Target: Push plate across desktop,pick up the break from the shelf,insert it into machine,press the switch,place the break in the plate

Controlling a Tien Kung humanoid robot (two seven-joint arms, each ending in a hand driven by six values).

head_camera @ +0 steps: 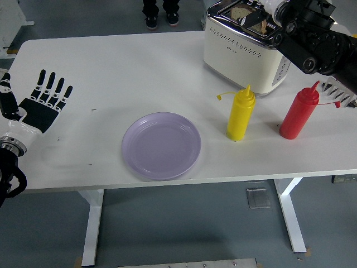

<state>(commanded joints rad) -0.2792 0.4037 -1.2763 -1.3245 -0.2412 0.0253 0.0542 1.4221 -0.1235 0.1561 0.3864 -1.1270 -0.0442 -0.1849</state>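
Taking the toaster [245, 47] as landmark, standing at the far right of the table [111, 67]. Sitting in its top slot: bread [245, 14], with the right hand [266, 15] reaching in over it. Standing just in front of the toaster: one squeeze bottle [241, 114]; in front and to the right, another bottle [299, 114]. Lying well in front and to the left: plate [162, 145]. Resting far left of the toaster, at the table's edge: left hand [39, 106].
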